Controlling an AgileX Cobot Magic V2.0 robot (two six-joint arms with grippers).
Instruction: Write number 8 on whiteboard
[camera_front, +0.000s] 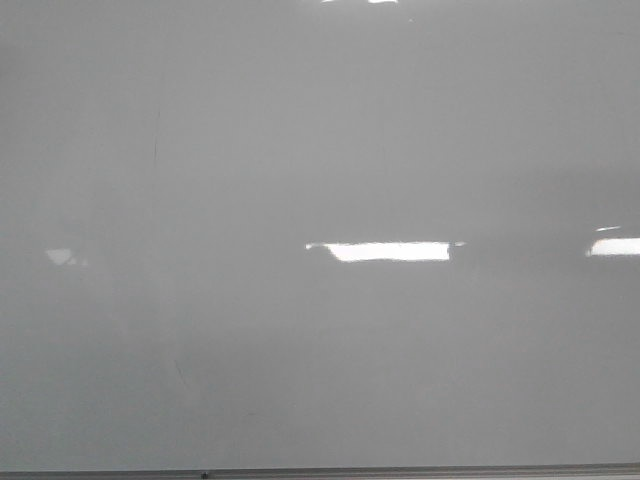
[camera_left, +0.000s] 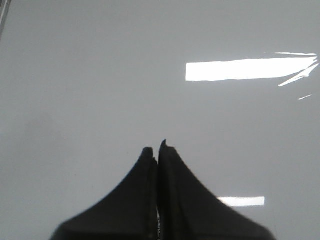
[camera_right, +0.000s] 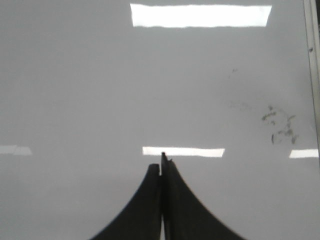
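- Pale grey-white and glossy everywhere: saw the whiteboard (camera_front: 300, 150) filling the front view down to its thin metal frame (camera_front: 400, 471) at the lower edge.
- Found no number 8 anywhere on the board in any of the three views, so judged the writing as not yet begun.
- Noticed only a faint thin scratch-like line (camera_front: 156, 135) toward the left of the front view, and bright light reflections (camera_front: 390, 251) near the middle; took neither for pen strokes.
- On the left side, saw the left gripper (camera_left: 159, 150) with its dark fingers (camera_left: 135, 200) pressed together, clenched on nothing visible, hanging over bare board.
- On the right side, saw the right gripper (camera_right: 162, 162) in the same way, fingers (camera_right: 185, 210) closed tight, with no pen showing between them.
- Spotted dark smudges (camera_right: 280, 125) just beside the frame on that arm's side, most likely old ink residue.
- Could not find a marker in any view; judged that one must be in a grip, tip out, before any stroke.
- To do the step well: would choose clean board well apart from the smudges, keep light and even contact so the tip did not skip on the glossy surface, and draw both loops in one flowing line that closed at the crossing.
- Looked for containers, such as a pen tray or cup: found none, so could say nothing about contents.
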